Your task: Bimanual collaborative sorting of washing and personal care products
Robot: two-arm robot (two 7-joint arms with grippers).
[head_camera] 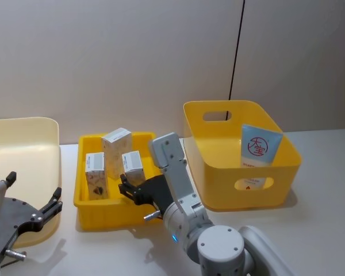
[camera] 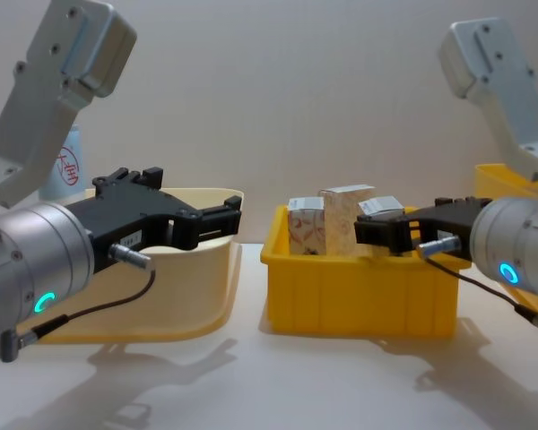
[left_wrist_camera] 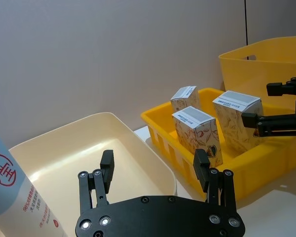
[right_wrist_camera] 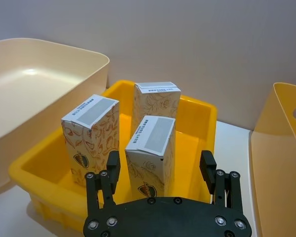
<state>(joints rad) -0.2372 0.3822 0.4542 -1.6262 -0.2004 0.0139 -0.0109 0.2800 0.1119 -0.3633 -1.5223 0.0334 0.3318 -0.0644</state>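
Observation:
Three beige patterned cartons stand in a low yellow tray (head_camera: 83,201): one at the back (head_camera: 116,145), one on the left (head_camera: 95,172), one on the right (head_camera: 132,165). My right gripper (head_camera: 125,188) is open just in front of the right carton (right_wrist_camera: 150,148), which lines up between its fingers without touching them. A light-blue tube (head_camera: 259,146) leans inside the tall yellow bin (head_camera: 287,172). Another tube (left_wrist_camera: 7,192) stands in the cream bin (left_wrist_camera: 153,163). My left gripper (head_camera: 34,187) hangs open and holds nothing over that bin's near edge.
On the grey table the cream bin (head_camera: 23,144) is on the left, the tray in the middle, the tall bin on the right, close together. A plain wall stands behind. Bare table lies in front of the bins.

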